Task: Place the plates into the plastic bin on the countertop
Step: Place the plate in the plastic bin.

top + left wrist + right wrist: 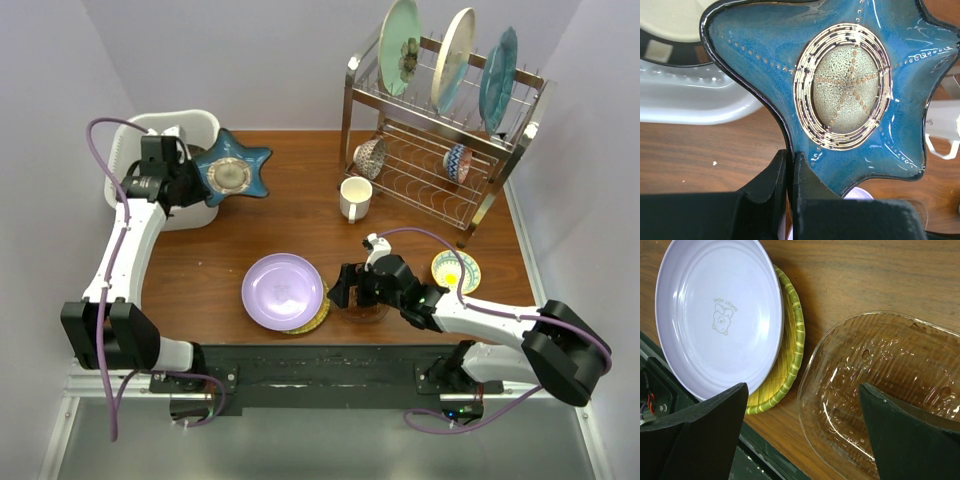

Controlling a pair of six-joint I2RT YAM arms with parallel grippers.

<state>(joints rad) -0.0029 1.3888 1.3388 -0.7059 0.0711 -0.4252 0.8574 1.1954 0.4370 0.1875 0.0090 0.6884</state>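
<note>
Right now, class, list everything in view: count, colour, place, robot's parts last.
star-shaped dish: one, blue, held at the bin's edge
plastic bin: one, white, far left
black-rimmed plate: one, cream, in the bin
lavender plate: one, near centre, atop the yellow-green plate
yellow-green plate: one, beneath it
glass dish: one, clear, right of those
small bowl: one, yellow, near right
mug: one, white, centre
dish rack: one, steel wire, far right
upright plates: three, pale green, cream, blue, rack top
patterned bowls: two, rack's lower tier
countertop: one, reddish-brown wood
left gripper: black, shut on the star-shaped dish
right gripper: black, open above the glass dish
</note>
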